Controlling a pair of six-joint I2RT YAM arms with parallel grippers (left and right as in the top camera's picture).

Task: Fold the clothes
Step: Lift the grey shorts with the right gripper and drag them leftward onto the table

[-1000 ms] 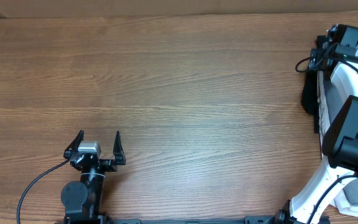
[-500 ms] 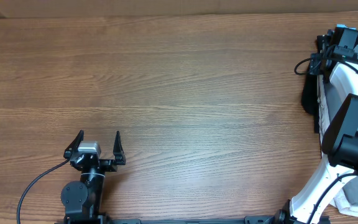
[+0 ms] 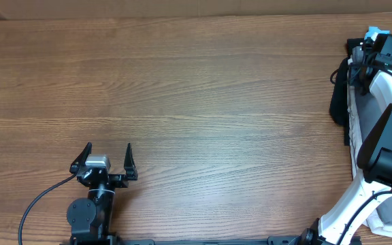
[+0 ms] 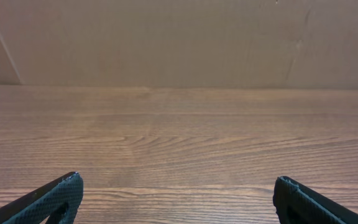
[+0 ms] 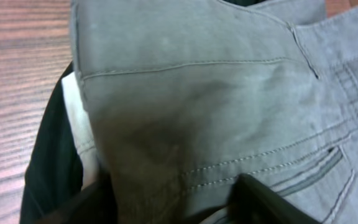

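Observation:
The grey shorts fill the right wrist view, with stitched seams and a pocket welt showing. In the overhead view they lie at the table's far right edge, partly under my right arm. My right gripper is low on them, its two dark fingers apart with a bunched fold of grey cloth between them; it sits at the far right in the overhead view. My left gripper is open and empty over bare wood near the front left, its fingertips in the left wrist view.
A black garment lies beside the shorts at the right edge, also seen dark under the cloth. More grey fabric lies at the front right corner. A brown wall stands behind the wooden table.
My right arm's wrist has shifted slightly down and toward the front over the pile of clothes. The left arm has not moved.

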